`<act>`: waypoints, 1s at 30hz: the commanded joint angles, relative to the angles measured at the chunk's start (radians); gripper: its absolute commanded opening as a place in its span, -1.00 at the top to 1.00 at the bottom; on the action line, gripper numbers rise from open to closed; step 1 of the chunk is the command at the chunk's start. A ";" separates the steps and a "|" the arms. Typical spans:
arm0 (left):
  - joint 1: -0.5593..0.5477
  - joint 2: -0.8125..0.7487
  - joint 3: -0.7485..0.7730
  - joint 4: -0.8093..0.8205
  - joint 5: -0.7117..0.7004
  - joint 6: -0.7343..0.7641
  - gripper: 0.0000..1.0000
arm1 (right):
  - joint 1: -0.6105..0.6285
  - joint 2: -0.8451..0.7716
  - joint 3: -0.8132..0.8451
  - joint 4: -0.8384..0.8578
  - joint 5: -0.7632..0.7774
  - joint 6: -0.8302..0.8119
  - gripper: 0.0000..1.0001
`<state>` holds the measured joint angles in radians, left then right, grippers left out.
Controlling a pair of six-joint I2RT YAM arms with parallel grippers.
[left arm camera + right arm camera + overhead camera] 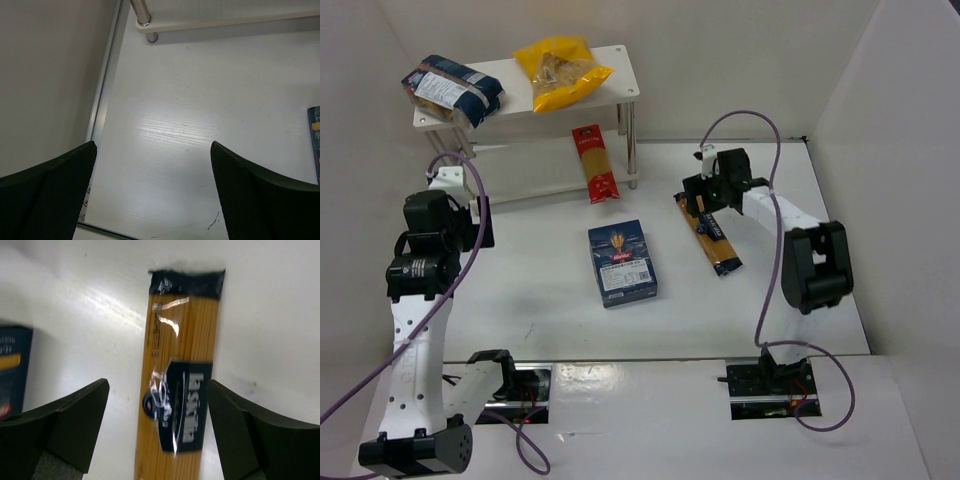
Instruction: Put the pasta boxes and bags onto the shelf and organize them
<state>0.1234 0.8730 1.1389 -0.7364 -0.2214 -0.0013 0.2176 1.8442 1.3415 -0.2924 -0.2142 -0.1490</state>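
The white two-tier shelf [510,80] stands at the back left. A dark blue bag [452,90] and a yellow bag [560,70] lie on its top board. A red spaghetti pack [595,163] leans by the shelf's right leg. A dark blue box [621,262] lies flat mid-table. An amber spaghetti pack with dark label [708,234] lies on the right and shows in the right wrist view [180,390]. My right gripper [698,200] is open, hovering over that pack's far end, one finger each side [157,435]. My left gripper [480,215] is open and empty over bare table [152,195].
White walls enclose the table at the back, left and right. A shelf leg [142,14] and the lower board's edge show at the top of the left wrist view. Purple cables loop from both arms. The blue box's corner [315,140] shows at the right edge.
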 commanded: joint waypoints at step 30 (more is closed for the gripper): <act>0.045 -0.091 -0.024 0.012 0.022 0.020 -1.00 | 0.069 -0.172 -0.354 -0.192 0.210 -0.195 -0.77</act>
<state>0.1616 0.7940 1.1183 -0.7414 -0.1886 0.0010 0.2790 1.6547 0.9920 -0.4866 -0.0219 -0.3351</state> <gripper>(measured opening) 1.001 0.882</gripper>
